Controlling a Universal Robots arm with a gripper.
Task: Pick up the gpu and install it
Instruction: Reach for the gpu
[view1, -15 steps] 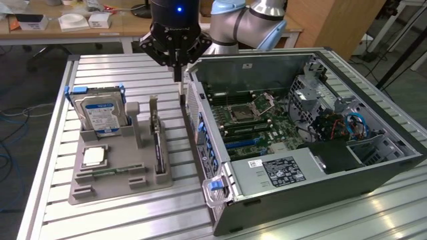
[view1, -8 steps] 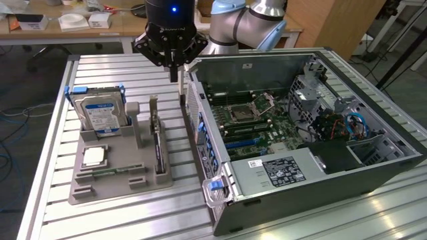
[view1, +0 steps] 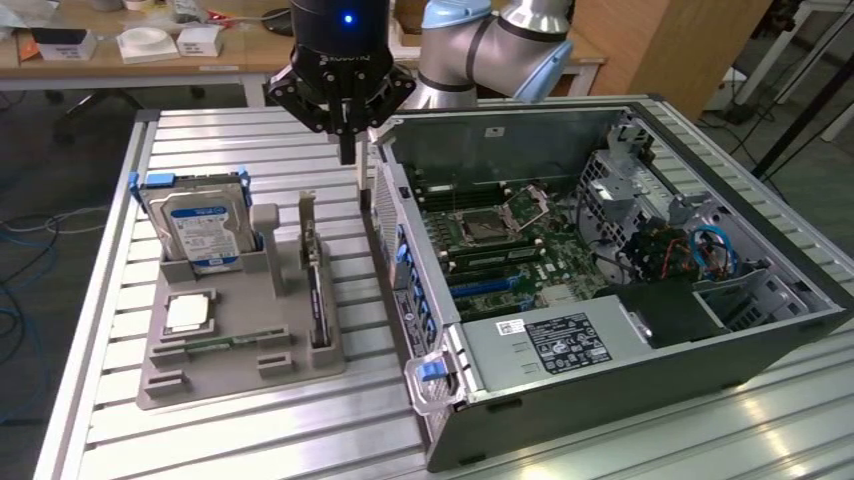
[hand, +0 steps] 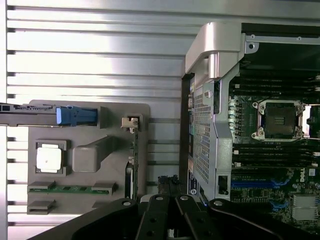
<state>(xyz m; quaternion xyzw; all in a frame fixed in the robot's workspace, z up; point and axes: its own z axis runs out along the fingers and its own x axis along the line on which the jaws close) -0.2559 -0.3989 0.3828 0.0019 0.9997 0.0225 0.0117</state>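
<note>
Watching the gpu (view1: 316, 290) standing on its long edge in a slot of the grey holder tray (view1: 240, 372), with its silvery bracket at the far end and nothing touching it. Sharing that tray with the hard drive (view1: 198, 225), propped upright toward the exterior view's left, and the square processor chip (view1: 187, 313), lying flat in its pocket. Hovering near the bracket end but apart from it, over the gap between tray and computer case (view1: 747, 340): the gripper (view1: 350, 150), pinched fully together and carrying nothing. Lying on its side just beside the tray, on the exterior view's right, with the panel off and the motherboard (view1: 507, 240) exposed, and showing blue slots and a bare processor socket. Resting all of this on a table (view1: 200, 140) of ribbed aluminium slats, catching bright glare along the near edge. Taking in the room beyond: a wooden workbench (view1: 134, 62) carrying small white boxes, a tall wooden cabinet (view1: 667, 45) at the exterior view's right, and loose cables trailing across the grey floor (view1: 27, 260).
</note>
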